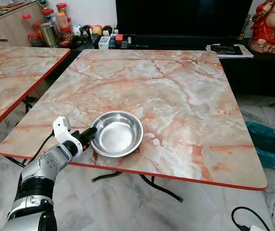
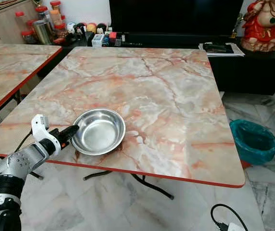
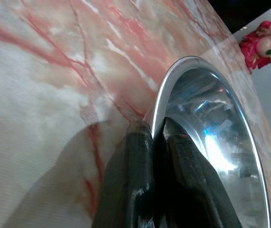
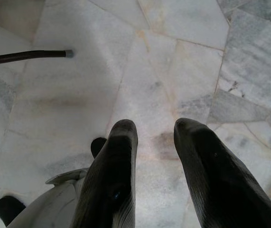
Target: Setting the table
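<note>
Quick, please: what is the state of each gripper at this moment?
Left gripper: closed on the rim of the steel bowl on the marble table.
Right gripper: open, holding nothing, pointing at the floor.

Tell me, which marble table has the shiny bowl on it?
The big square pink marble table right ahead holds the round steel bowl, near its front edge, gripped by the left gripper. The other marble table, on the left, holds no bowl.

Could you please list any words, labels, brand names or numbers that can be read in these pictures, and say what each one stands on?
None can be read.
The jars and small items on the counter behind the table are too small and blurred.
Papers near the red figurine: print not legible.
The steel bowl held by the left tool carries no marking.
</note>
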`<state>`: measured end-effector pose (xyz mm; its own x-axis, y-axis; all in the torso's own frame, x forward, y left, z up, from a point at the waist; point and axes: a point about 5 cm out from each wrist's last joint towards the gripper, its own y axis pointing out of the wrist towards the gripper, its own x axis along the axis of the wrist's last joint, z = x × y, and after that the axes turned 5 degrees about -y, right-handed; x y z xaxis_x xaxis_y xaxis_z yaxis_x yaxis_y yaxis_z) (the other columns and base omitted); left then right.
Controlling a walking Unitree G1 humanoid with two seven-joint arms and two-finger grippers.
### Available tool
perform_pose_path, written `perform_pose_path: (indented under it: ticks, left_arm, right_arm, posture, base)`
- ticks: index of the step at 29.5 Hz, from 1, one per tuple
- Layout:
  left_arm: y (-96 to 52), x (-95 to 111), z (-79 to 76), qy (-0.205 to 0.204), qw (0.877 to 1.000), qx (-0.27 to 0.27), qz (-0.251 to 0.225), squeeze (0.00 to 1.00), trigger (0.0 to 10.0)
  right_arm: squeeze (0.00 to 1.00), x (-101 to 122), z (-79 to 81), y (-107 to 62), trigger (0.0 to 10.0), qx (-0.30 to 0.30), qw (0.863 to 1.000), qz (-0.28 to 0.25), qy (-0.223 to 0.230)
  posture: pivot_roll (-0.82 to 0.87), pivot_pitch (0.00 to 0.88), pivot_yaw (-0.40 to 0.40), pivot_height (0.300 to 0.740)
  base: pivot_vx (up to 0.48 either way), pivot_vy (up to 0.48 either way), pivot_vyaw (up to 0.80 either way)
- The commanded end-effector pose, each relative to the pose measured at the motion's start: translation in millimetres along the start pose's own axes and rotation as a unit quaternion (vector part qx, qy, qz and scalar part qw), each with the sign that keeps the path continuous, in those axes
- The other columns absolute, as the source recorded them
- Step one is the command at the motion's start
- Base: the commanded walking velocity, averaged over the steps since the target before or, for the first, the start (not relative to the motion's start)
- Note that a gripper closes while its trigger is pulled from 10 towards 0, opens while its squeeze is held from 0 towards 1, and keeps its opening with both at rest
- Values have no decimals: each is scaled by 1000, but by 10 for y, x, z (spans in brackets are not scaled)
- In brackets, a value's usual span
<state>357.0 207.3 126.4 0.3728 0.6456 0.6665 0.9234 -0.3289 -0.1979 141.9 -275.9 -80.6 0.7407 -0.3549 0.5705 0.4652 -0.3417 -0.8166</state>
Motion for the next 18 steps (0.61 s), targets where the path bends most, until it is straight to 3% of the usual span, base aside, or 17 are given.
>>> perform_pose_path:
  ticks: [1, 18]
  left_arm:
    - [36, 60, -61, 11, 1000, -10, -10, 0, 10000]
    - [101, -105, 22, -16, 1000, 7, -2, 0, 10000]
  right_arm:
    - [0, -21, -16, -3, 10000, -3, 1000, 4, 3]
    - [0, -34, -16, -6, 10000, -3, 1000, 5, 4]
  posture:
    - [9, 78, 39, 740]
    - [2, 81, 42, 740]
  base:
    - [0, 0, 0]
    - [0, 0, 0]
